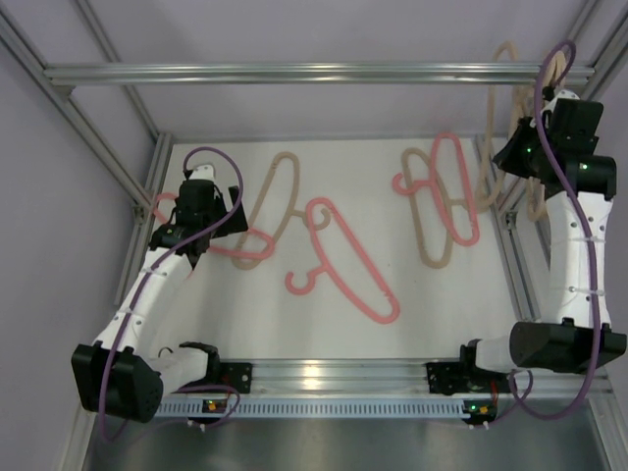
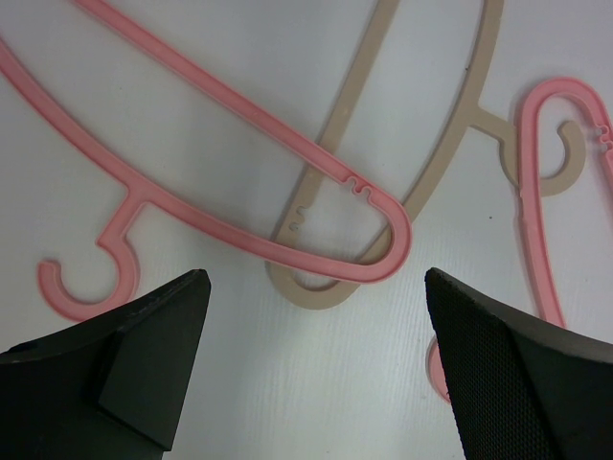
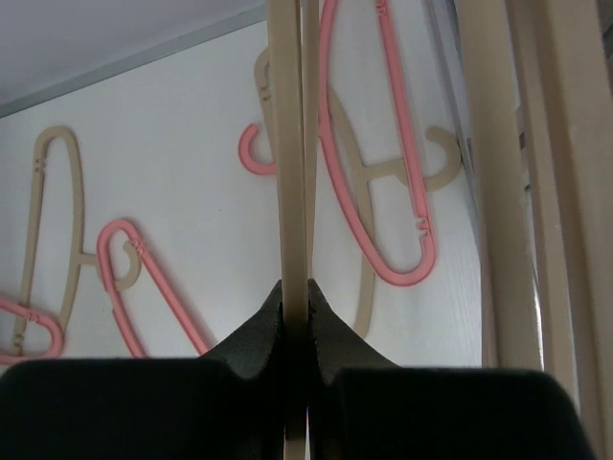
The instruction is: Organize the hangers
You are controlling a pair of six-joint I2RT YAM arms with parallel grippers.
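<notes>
Top external view: toward 6 o'clock a pink hanger [image 1: 365, 257] lies flat on the white tabletop [image 1: 442, 314]. At 9 o'clock the left gripper [image 1: 201, 218] hangs wide open well above a second pink hanger [image 1: 240, 253], whose rounded end crosses a beige hanger [image 1: 290, 186]. Toward 2 o'clock a third pink hanger [image 1: 467, 196] overlaps a second beige hanger [image 1: 437, 261]. At 3 o'clock the right gripper [image 1: 520, 147] is clamped on a raised beige hanger [image 1: 491, 103], held off the tabletop beside the frame.
</notes>
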